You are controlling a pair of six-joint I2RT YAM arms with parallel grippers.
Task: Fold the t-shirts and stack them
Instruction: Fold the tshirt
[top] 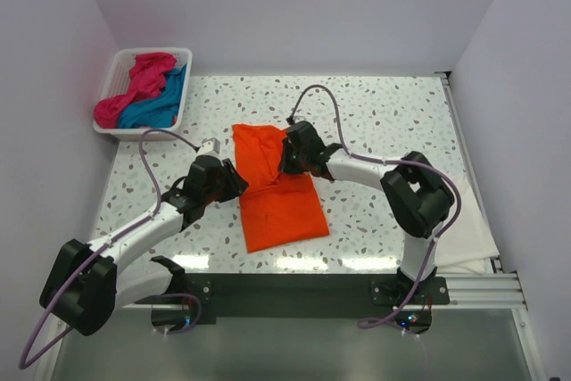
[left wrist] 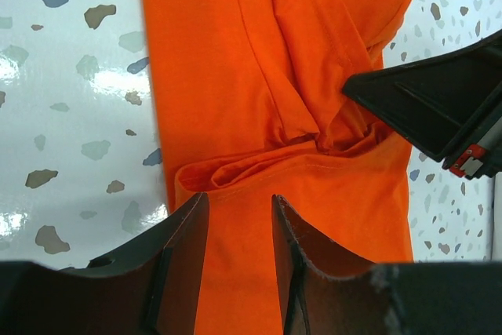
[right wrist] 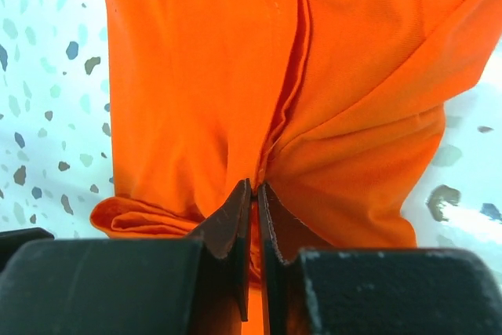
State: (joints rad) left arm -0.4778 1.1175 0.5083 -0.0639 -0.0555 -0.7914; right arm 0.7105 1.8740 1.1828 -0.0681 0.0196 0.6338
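Orange t-shirt mid-table, partly folded, creased — pink t-shirt, teal t-shirt heaped far-left corner.

Your left tool hangs with jaws parted; your right tool is pinched onto the orange t-shirt, both arms angled inward.

Top view looked down from above and behind the arms, whole bench in frame. Both wrist views sat close over the orange shirt, facing forward past their own fingers. All three shared the shirt.
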